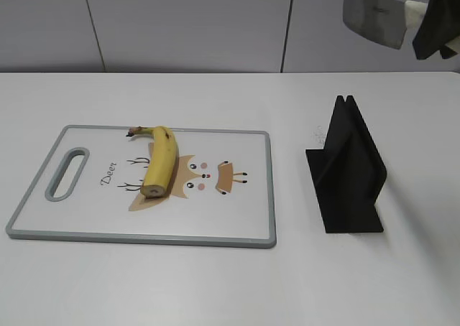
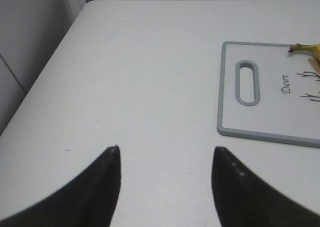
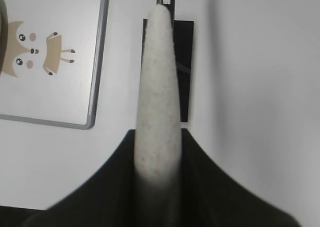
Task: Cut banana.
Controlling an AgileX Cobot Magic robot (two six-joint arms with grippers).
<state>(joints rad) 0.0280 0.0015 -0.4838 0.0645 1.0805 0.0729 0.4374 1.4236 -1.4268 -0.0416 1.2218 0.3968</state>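
Observation:
The yellow banana [image 1: 161, 161] lies on the white cutting board [image 1: 86, 225], stem at the far end, flat cut end toward the front. Its stem tip shows in the left wrist view [image 2: 300, 48]. My right gripper [image 1: 431, 31] is high at the top right, shut on the pale speckled handle of a knife [image 3: 157, 87]; the steel blade [image 1: 374, 17] points left, well above the table. My left gripper [image 2: 165, 154] is open and empty over bare table left of the board; it is out of the exterior view.
A black knife stand [image 1: 348, 168] sits on the table right of the board, also below the knife in the right wrist view [image 3: 184, 62]. The board has a grey rim, a handle slot [image 1: 68, 173] and a deer print [image 1: 201, 175]. A wall lies behind the table.

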